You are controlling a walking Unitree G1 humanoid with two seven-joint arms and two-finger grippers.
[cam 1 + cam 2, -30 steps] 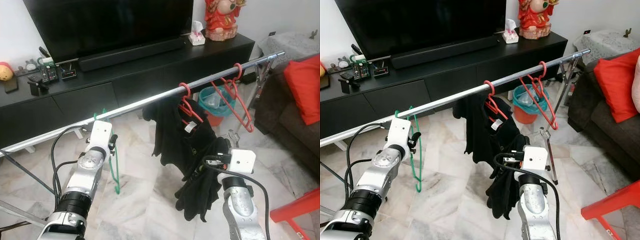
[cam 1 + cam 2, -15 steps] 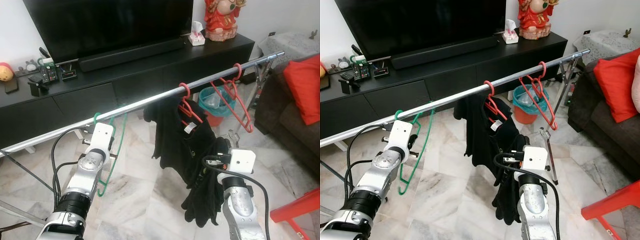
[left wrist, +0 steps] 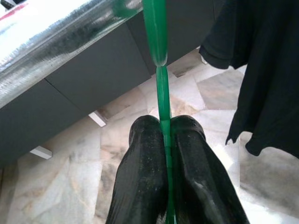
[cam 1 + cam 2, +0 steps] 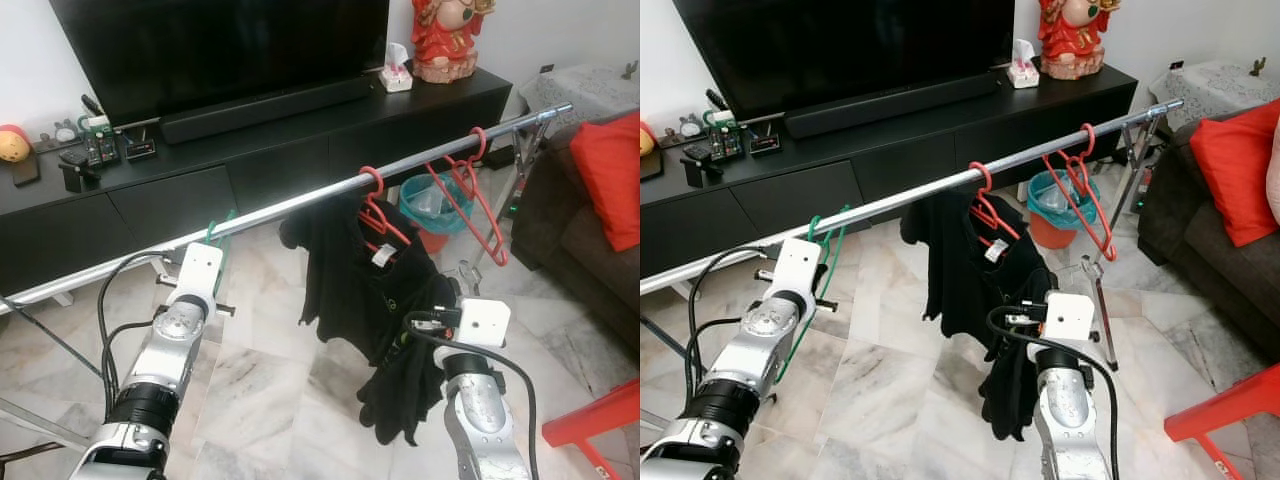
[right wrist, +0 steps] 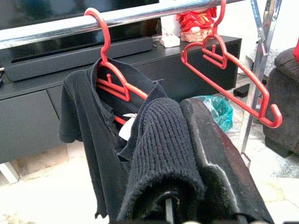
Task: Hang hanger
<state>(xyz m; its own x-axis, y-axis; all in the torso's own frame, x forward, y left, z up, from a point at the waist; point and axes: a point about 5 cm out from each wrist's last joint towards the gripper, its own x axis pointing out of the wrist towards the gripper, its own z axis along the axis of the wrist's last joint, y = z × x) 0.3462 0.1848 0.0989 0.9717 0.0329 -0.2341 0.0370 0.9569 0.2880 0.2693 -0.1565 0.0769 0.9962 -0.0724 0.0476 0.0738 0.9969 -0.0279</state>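
floor: pale veined marble tiles.
rail: chrome, before black tv cabinet.
green hanger: hooked on rail, left gripper clamped on it.
right gripper: closed on black knit garment.

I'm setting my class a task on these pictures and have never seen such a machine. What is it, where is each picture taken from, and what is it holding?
This is a walking humanoid robot with two silver arms, each ending in two black fingers. The two wide pictures come from cameras in its head, looking down; the two close ones look along each wrist. Before it a metal clothes rail spans the room, in front of a black TV cabinet. The left gripper is shut on a green hanger, whose hook sits at the rail. The right gripper is shut on a black knitted garment. A black shirt on a red hanger and empty red hangers hang further along.
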